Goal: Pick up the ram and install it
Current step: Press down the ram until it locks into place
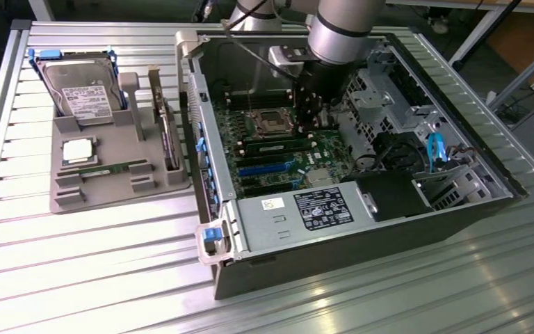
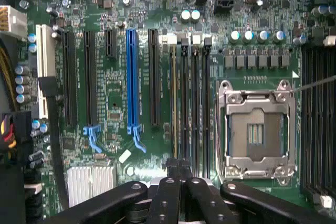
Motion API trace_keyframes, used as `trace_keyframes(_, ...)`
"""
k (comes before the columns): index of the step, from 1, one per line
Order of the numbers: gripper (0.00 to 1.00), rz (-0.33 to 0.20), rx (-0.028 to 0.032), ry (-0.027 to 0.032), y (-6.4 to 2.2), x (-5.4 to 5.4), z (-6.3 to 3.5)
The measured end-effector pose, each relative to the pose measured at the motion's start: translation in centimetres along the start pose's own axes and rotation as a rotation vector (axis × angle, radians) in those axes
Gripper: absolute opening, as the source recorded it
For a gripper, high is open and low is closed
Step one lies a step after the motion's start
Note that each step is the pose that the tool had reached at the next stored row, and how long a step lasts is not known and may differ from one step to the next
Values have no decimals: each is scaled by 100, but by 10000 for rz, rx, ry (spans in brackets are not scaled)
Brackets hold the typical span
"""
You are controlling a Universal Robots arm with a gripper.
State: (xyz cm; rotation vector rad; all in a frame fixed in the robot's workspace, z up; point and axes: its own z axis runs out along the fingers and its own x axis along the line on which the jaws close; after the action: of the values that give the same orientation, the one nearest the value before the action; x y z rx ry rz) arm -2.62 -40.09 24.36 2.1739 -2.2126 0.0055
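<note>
Gripper fingers pressed together, nothing visible between them. It hangs inside case, over one end of ram.
Ram looks seated edge-up in board slot, long axis along slot row.
Socket just beside on far side, blue slot near side: tight room.
Twin stick on tray, exterior view's left, well apart.

Your ribbed table is bare metal, shiny with glare. The tray looks like matt grey plastic. The case is dark, dull sheet metal, the motherboard is glossy green, and the hand is matt black.
</note>
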Motion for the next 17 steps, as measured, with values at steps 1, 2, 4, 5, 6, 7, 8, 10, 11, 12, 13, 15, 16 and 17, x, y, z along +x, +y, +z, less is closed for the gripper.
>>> trace_keyframes(1, 10, -4, -8, 7, -11, -1, -17)
trace_keyframes(2, 10, -3, -42, -9, -44, -6, -7)
trace_keyframes(4, 10, -18, -149, -18, -208, -14, 49)
trace_keyframes(5, 10, -18, -149, -20, -208, -14, 49)
trace_keyframes(6, 10, -18, -149, -20, -208, -15, 49)
trace_keyframes(7, 10, -18, -150, -20, -208, -15, 49)
trace_keyframes(8, 10, -17, -149, -19, -209, -15, 49)
trace_keyframes(10, 10, -19, -149, -19, -218, -15, 49)
trace_keyframes(11, 10, -18, -149, -19, -227, -15, 50)
trace_keyframes(12, 10, -18, -149, -20, -241, -15, 51)
trace_keyframes(13, 10, -18, -149, -20, -248, -15, 52)
trace_keyframes(15, 10, -17, -149, -20, -279, -17, 78)
trace_keyframes(16, 10, -17, -150, -18, -281, -17, 89)
trace_keyframes(17, 10, -17, -152, -12, -284, -16, 109)
